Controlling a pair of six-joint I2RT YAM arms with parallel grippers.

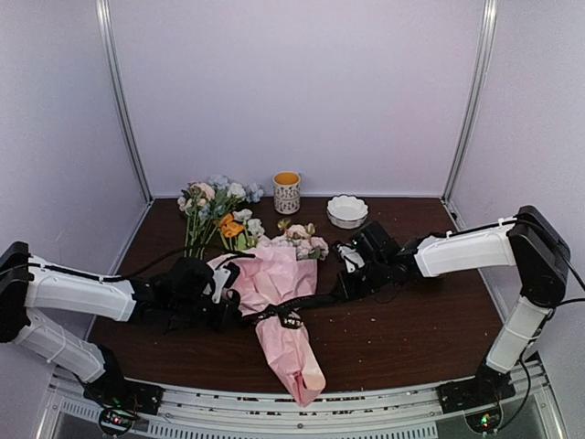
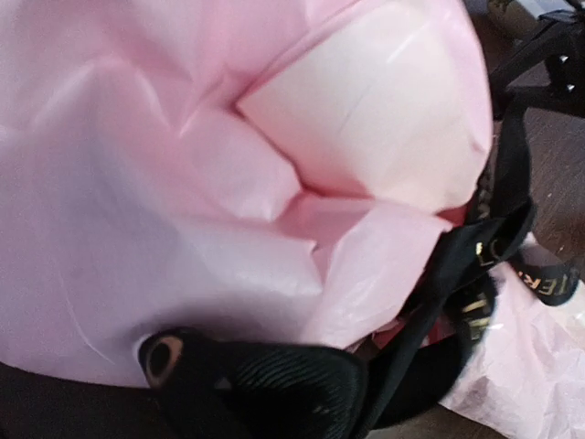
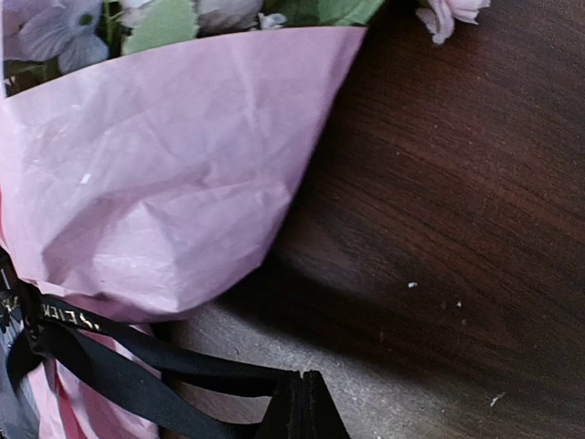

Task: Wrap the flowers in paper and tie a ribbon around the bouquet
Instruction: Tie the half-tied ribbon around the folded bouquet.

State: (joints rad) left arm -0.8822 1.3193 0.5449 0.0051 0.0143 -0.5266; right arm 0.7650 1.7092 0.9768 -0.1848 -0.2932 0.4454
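Bouquet (image 1: 274, 283) lies on table (image 1: 411, 320), narrow tip of its pink paper (image 2: 183, 183) toward near edge, blooms at far end. Black ribbon (image 1: 291, 316) wraps its waist. Left gripper (image 1: 224, 297) pinches one ribbon end, pressed against paper. Right gripper (image 1: 347, 279) pinches the other end, just beside cone. Behind: loose flowers (image 1: 215, 206), cup (image 1: 286, 192), bowl (image 1: 347, 210).
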